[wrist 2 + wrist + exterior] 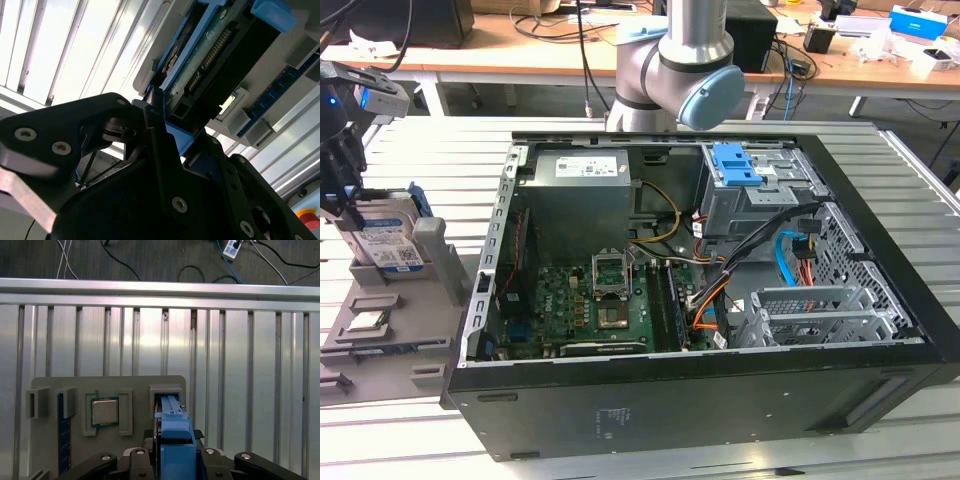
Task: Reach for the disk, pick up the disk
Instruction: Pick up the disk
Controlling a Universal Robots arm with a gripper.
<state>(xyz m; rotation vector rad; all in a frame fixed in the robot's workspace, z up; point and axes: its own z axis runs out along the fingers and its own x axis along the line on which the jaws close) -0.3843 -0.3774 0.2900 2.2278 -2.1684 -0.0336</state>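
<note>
One slatted metal table (430, 165), disk (382, 235) upright, desks (500, 55) behind

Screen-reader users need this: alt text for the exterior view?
At the exterior view's left, the claw is at the disk, which stands in a grey holder; an open computer case lies beside it on a slatted table.

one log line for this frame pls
step: reach | gripper at top edge of silver-grey rectangular hard drive with blue plastic frame | drive upright in grey plastic holder, exterior view's left | not lifted yet
</note>
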